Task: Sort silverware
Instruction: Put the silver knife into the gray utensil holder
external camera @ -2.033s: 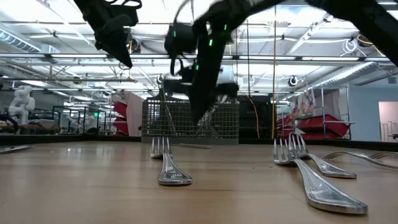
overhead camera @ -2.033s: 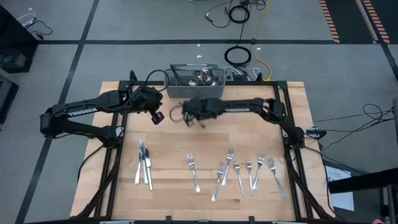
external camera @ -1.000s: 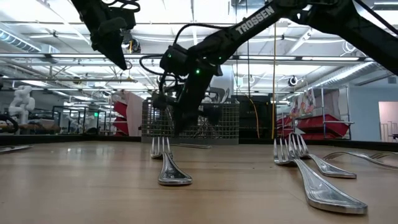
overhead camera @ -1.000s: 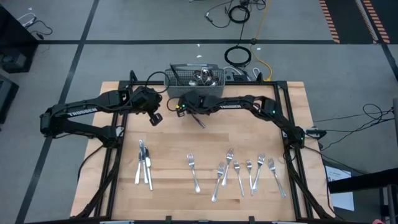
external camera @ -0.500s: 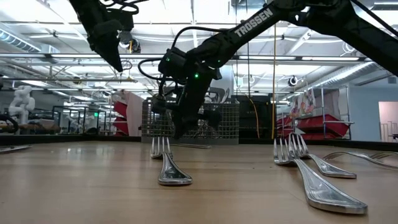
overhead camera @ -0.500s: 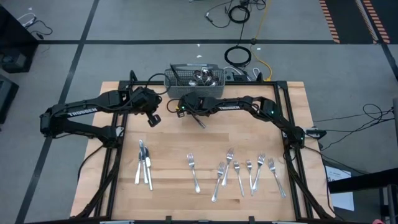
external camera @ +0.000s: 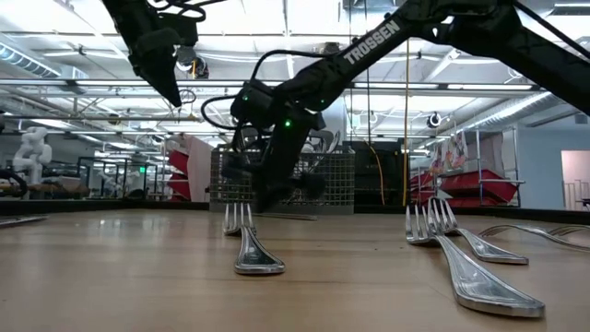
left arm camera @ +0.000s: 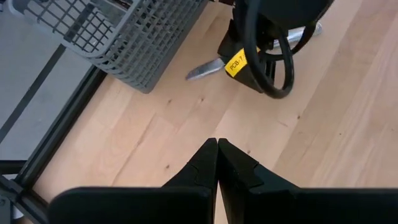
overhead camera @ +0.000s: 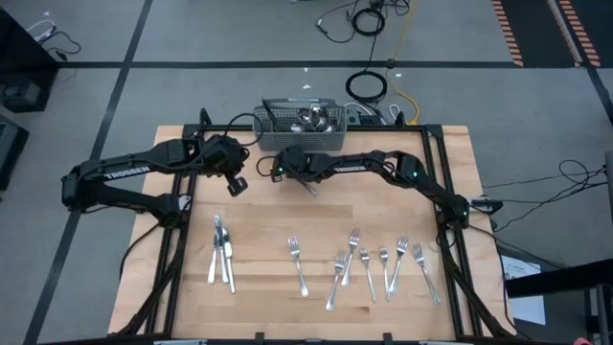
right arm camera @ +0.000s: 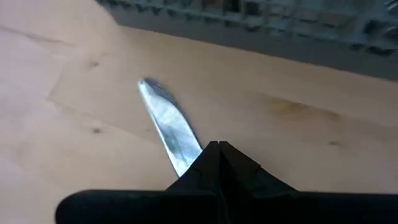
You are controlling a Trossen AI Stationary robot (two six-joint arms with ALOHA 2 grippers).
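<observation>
My right gripper (overhead camera: 295, 178) is low over the table just in front of the grey wire-mesh basket (overhead camera: 302, 123), shut and empty over a table knife (overhead camera: 307, 187). The knife's blade (right arm camera: 165, 121) sticks out past the fingertips toward the basket. Its handle (left arm camera: 305, 30) trails out behind the gripper. My left gripper (overhead camera: 239, 182) hovers to the left of it, shut and holding nothing (left arm camera: 217, 146). More silverware stands in the basket. Several forks (overhead camera: 369, 264) and a few knives (overhead camera: 222, 251) lie flat on the near half of the table. My right gripper's two fingers are closed on each other above the knife, not holding it. The fingers slant down toward the far edge. The knife lies about level on the wood (left arm camera: 202, 68).
The basket (external camera: 304, 180) stands at the far edge, on the table's middle. In the low view, forks (external camera: 249, 244) (external camera: 461, 263) lie in the foreground. Bare wood lies between the knife row and the fork row and around the grippers. Cables lie on the floor beyond the table.
My right gripper has sunk a little toward the table in front of the basket, still shut and empty, while the knife has stayed lying on the table.
</observation>
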